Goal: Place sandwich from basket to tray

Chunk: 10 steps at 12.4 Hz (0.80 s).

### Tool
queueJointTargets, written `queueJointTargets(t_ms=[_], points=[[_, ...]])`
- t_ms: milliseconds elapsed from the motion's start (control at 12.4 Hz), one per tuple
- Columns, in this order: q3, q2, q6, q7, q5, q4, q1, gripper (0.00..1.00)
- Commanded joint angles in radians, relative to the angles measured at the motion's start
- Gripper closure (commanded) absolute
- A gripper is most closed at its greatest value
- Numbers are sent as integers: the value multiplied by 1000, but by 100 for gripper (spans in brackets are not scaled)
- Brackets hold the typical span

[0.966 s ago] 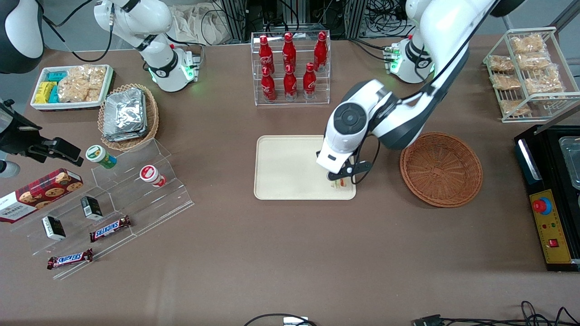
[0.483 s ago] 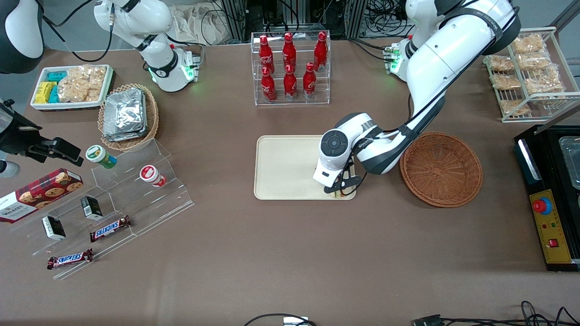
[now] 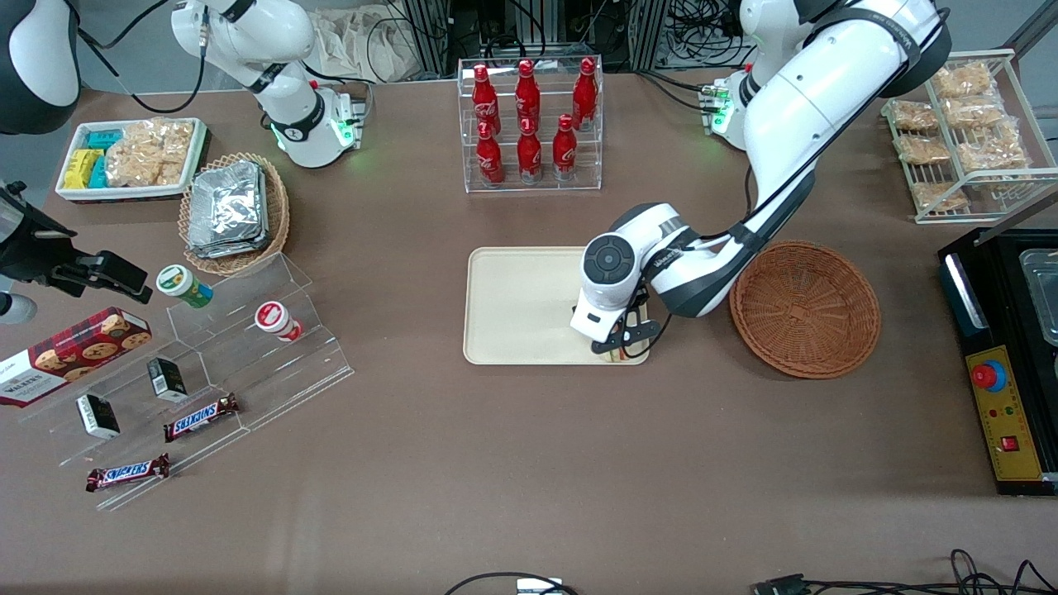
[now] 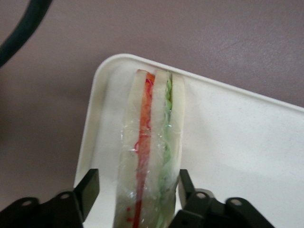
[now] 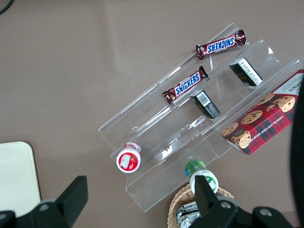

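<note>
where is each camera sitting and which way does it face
Front view: high over the table, looking down; both arms show, the working arm's claw low over the tray beside the basket.
Left wrist view: on the working arm, looking down at the sandwich on the tray corner; claw open around it.
Right wrist view: on the parked arm, looking down at the snack shelf.
All three show the tray.

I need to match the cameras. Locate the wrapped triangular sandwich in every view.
Front view: the clear-wrapped triangular sandwich peeks out under the left arm's tool, on the cream rectangular plastic tray's corner nearest the round reddish-brown wicker basket.
Left wrist view: sandwich stands on edge between the open tool's fingers, at the tray's rounded corner.
Right wrist view: not in it.
Shared landmark: the tray.
</note>
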Motion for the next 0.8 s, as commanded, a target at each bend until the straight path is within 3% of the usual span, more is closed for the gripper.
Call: queueJointTargets(t_ms=[0, 161, 322, 563, 724], points=[[-77, -138, -134, 28, -78, 10, 87, 0], [-131, -267, -243, 164, -196, 21, 209, 0], [-99, -420, -348, 322, -291, 39, 268, 0], [197, -598, -397, 652, -414, 27, 230, 0], [464, -648, -400, 826, -422, 24, 103, 0]])
